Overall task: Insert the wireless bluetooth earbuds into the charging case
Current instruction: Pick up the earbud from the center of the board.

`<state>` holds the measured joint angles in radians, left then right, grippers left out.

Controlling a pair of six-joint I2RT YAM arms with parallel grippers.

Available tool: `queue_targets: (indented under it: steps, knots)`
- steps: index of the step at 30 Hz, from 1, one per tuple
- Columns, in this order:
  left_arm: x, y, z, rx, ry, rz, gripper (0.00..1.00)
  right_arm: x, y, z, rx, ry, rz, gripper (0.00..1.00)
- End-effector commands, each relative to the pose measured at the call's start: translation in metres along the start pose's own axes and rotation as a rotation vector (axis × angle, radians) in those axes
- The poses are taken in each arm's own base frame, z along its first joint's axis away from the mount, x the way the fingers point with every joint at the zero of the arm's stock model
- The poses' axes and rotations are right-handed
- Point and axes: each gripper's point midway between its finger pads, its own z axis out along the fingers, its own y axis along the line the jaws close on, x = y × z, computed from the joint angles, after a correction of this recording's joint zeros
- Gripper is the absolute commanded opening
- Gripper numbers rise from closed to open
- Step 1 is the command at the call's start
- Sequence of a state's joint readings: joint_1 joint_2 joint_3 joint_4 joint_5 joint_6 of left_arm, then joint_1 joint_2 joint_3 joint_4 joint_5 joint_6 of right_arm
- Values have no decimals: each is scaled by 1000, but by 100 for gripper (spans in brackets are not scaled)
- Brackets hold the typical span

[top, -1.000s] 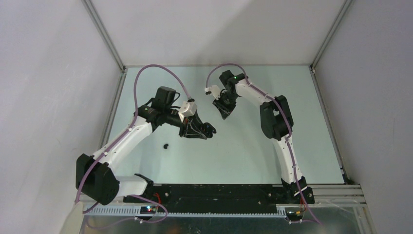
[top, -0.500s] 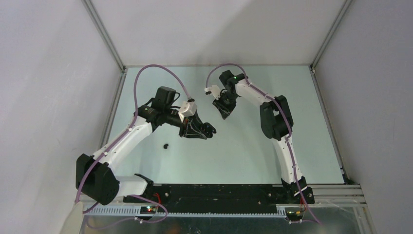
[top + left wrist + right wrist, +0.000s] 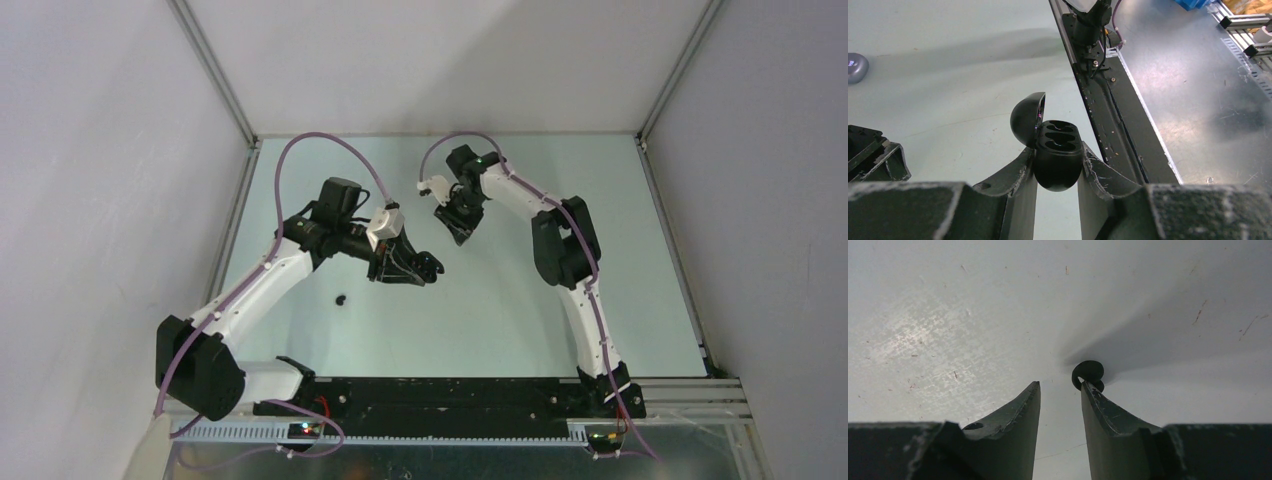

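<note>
We find the right tool (image 3: 1060, 386) open over the table (image 3: 948, 315), far and about mid-scene, with a black earbud (image 3: 1088, 373) lying against the tip of one finger rather than in the gap. We judge that closing from here could miss it or flick it away. The left tool (image 3: 1057, 167) is clamped on the charging case (image 3: 1060, 145), lid open and both wells empty, and the rounded shell could slip when a bud is pressed in. A second black bud (image 3: 341, 298) lies on the table, near left.
</note>
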<state>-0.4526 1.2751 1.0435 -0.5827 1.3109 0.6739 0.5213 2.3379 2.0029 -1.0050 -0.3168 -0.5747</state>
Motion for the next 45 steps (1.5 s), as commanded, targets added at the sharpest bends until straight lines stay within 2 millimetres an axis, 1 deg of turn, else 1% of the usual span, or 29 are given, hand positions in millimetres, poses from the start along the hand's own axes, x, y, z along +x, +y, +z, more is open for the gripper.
queue_targets:
  steps: [1,8,14,16,18,20,22,25,28,32,35,45]
  knots:
    - [-20,-2,-1,6,-20,84,0,-9,-22,-1,120,-20,-41,41]
    - [-20,-2,-1,6,-20,82,0,-10,-29,-2,186,-15,-65,40]
    - [-20,-3,-1,7,-21,83,0,-9,-30,1,229,-3,-94,36]
    - [-20,-2,-1,7,-20,83,0,-10,-31,1,240,0,-102,32]
    - [-20,-3,-1,7,-22,85,0,-10,-30,1,242,1,-108,26]
    - [-20,-3,-1,8,-22,84,0,-11,-29,2,238,3,-114,18]
    - [-20,-3,-1,10,-22,83,0,-12,-28,0,237,-4,-114,16]
    - [-20,-3,-1,9,-22,85,0,-17,-24,-5,223,-27,-120,17]
    - [-21,-3,-2,8,-23,86,0,-22,-20,-14,211,-50,-127,21]
    - [-21,-3,-1,11,-23,87,0,-24,-17,-21,189,-65,-122,25]
    - [-21,-3,-1,10,-23,87,0,-26,-14,-24,162,-83,-113,26]
    - [-21,-3,-2,9,-23,86,0,-25,-12,-28,143,-87,-106,29]
